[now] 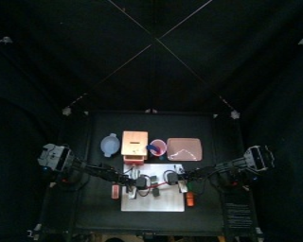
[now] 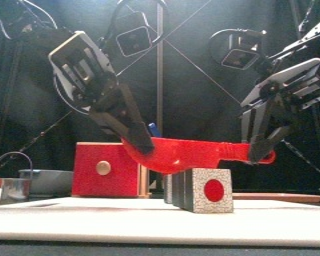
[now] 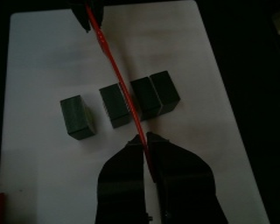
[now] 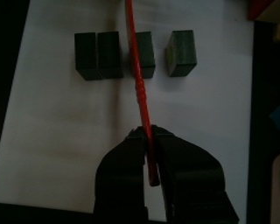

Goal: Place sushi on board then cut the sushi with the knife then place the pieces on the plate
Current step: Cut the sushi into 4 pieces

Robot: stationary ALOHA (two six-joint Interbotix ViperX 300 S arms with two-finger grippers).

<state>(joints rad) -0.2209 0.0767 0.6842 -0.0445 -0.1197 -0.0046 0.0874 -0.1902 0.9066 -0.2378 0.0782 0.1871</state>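
Note:
A red toy knife (image 2: 206, 151) hangs level just above the sushi blocks (image 2: 203, 188), which stand on the white cutting board (image 2: 109, 212). My left gripper (image 2: 144, 152) is shut on one end of the knife and my right gripper (image 2: 263, 152) is shut on the other. In the left wrist view the knife (image 3: 116, 79) crosses the row of dark green blocks (image 3: 115, 107); one block (image 3: 78, 117) stands a little apart. In the right wrist view the knife (image 4: 134, 61) runs over the row (image 4: 98, 54), with another block (image 4: 184, 49) set off to the side.
Behind the board (image 1: 154, 200) stand the blue-grey bowl (image 1: 111, 145), the wooden box with a red drawer front (image 1: 135, 144), the pink cup (image 1: 157, 147) and the pink tray (image 1: 185, 147). From the front the box (image 2: 107, 168) sits behind the sushi.

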